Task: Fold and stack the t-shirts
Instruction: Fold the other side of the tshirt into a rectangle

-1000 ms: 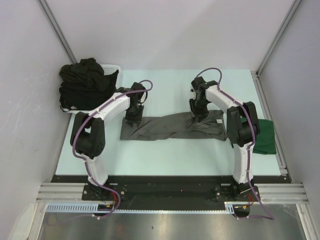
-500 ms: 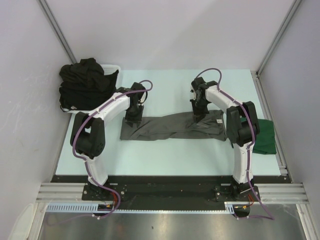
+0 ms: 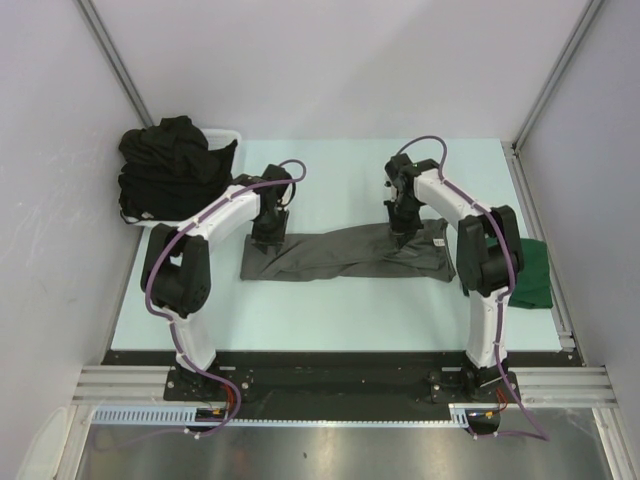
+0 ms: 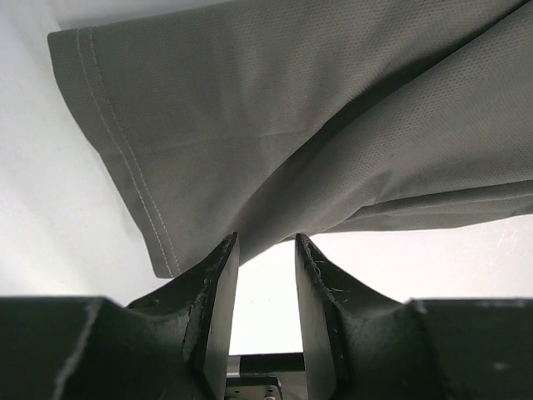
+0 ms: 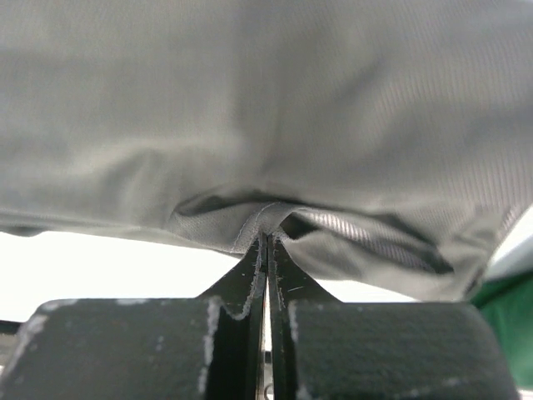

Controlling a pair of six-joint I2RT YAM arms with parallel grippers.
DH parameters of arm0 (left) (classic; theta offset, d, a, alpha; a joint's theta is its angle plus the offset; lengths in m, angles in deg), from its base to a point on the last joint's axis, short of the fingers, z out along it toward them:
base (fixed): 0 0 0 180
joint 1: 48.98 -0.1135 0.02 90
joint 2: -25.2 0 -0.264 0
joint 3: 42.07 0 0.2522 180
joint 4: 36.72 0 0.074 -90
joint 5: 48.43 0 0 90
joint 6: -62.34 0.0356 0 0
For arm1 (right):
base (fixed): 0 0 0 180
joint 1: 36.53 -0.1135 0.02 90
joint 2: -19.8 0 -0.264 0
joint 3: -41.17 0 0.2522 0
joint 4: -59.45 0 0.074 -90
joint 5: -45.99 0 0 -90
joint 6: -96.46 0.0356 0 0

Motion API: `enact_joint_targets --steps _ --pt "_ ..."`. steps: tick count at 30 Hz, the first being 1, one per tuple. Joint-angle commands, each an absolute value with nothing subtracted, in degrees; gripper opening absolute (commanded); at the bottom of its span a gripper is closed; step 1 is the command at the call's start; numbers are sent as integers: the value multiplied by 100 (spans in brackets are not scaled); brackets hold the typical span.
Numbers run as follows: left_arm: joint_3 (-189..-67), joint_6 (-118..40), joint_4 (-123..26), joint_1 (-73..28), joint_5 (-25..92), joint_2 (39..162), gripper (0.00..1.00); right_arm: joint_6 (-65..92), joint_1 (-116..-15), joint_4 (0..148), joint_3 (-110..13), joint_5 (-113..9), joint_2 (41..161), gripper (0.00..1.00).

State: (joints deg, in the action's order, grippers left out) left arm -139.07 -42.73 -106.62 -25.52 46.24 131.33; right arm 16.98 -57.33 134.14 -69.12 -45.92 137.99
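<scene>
1 grey t-shirt (image 3: 345,255) lies stretched in a long band across the pale tabletop (image 3: 340,300). The left gripper (image 3: 268,238) is down at its left end, and the right gripper (image 3: 400,238) is down on its near edge, right of the middle. A heap of black t-shirts (image 3: 170,165) fills the white basket (image 3: 228,135) at far left. 1 green t-shirt (image 3: 532,270) lies at the right edge.
</scene>
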Motion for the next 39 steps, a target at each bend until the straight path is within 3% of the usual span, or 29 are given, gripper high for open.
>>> enact_joint_targets --steps 1,11,21,27,28,31,39 --pt "-14161 -4313 -10444 -2498 4474 13321 38 1805 -5745 13816 -6788 -4401 12976 0" --pt "-14671 -4163 -10479 -2446 4377 13647 40 2201 -5762 13992 -5909 -4461 12334 0" --pt "-14733 -4032 -10523 -2446 4420 13656 40 2298 -5920 13878 -5696 -4771 12738 1" --pt "-14592 -4005 -10558 -2446 4543 13542 40 2228 -5929 13896 -5891 -4788 13177 9" --pt "-14557 -4005 -10558 -2446 4552 13507 40 2202 -5929 13878 -5873 -4805 13238 19" --pt "-14531 -4040 -10541 -2446 4552 13454 40 2193 -5947 13860 -5925 -4683 13423 31" --pt "-14119 -4163 -10690 -2454 5035 13182 42 2105 -5938 14054 -7330 -4401 13406 37"
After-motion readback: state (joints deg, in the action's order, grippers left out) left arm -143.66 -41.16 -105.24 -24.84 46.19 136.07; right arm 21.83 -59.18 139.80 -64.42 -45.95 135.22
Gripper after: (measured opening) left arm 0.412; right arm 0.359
